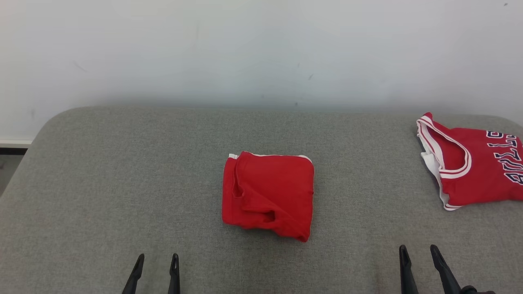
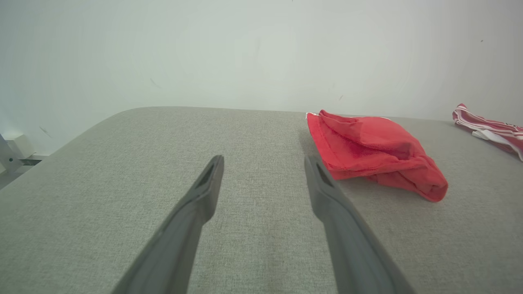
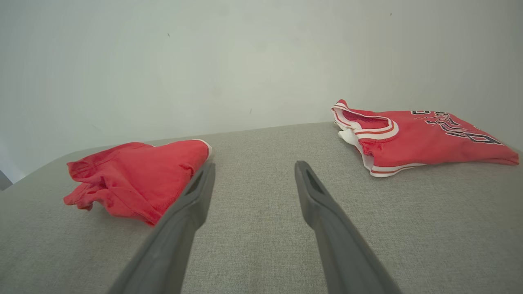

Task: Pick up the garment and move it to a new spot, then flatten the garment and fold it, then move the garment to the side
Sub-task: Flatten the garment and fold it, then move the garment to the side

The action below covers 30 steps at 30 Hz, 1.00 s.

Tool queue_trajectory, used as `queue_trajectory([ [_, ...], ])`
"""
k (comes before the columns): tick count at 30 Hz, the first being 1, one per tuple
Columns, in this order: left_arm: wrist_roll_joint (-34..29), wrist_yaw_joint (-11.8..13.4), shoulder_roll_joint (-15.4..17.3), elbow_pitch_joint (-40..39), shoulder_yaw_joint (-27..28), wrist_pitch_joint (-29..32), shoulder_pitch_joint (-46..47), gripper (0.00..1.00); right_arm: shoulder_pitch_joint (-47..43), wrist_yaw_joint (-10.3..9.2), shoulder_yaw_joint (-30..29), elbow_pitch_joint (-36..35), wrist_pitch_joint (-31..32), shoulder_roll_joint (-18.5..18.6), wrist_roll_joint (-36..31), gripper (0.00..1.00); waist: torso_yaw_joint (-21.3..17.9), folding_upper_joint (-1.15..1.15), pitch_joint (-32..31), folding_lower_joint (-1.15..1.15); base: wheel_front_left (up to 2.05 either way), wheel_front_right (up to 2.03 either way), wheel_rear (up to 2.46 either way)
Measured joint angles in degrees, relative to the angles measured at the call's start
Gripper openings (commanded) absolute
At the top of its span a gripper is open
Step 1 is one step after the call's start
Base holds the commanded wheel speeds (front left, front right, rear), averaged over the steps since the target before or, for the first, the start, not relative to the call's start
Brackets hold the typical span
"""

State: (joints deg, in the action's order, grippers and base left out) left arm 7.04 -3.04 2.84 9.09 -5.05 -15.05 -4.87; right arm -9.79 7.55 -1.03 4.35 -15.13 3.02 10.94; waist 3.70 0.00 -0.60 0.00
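Both sets of jaws were apart, nothing pinched in either one. The left gripper (image 1: 158, 256) sat low at the near left with its two dark fingers spread, and all you could see between them was plain grey fabric. Same deal with the right gripper (image 1: 417, 247) at the near right: fingers spread, nothing in them. Neither one was actually touching the surface, both just hanging over it.

The folded red garment (image 1: 267, 196) was lying about in the middle of the grey padded surface (image 1: 102, 183), farther out than both grippers and roughly between them side to side, clear of both. It was folded into a rough square with a thin strip of white trim peeking out along the far edge. Not a super crisp fold, honestly. There was a pucker on the left side, and the near edge looked lumpy, bulging a bit at the near right corner.

Way off to the right was a second piece, a red jersey (image 1: 474, 167) with white-and-red striped trim and dark lettering. It lay mostly flat, partly cut off by the edge of the head view, and well apart from the folded one. Behind everything was a pale wall (image 1: 261, 49) with a few small scuffs.
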Motion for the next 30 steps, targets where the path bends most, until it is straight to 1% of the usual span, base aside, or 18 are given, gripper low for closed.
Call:
queue_trajectory([
  [8, -0.78, 0.01, 0.01, -0.29, 0.78, 0.00, -1.07, 1.00, -0.15, 0.00, -0.89, 1.37, 0.01, -0.07, 0.67, 1.00, -0.41, 0.00, -0.29, 0.00, 0.00, 0.00, 0.00],
  [13, -1.80, 0.51, 0.01, -0.73, 0.38, 0.00, -1.19, 1.00, -0.02, 0.00, -1.44, 2.07, 0.01, -0.08, 0.65, 1.00, -0.37, 0.00, -0.24, 0.00, 0.00, 0.00, 0.00],
  [30, -2.46, 0.69, 0.01, -0.89, 0.13, 0.00, -1.91, 1.00, 0.18, 0.00, -1.98, 3.16, 0.01, -0.09, 0.04, 1.00, -0.57, 0.00, 0.21, 0.00, 0.00, 0.00, 0.00],
])
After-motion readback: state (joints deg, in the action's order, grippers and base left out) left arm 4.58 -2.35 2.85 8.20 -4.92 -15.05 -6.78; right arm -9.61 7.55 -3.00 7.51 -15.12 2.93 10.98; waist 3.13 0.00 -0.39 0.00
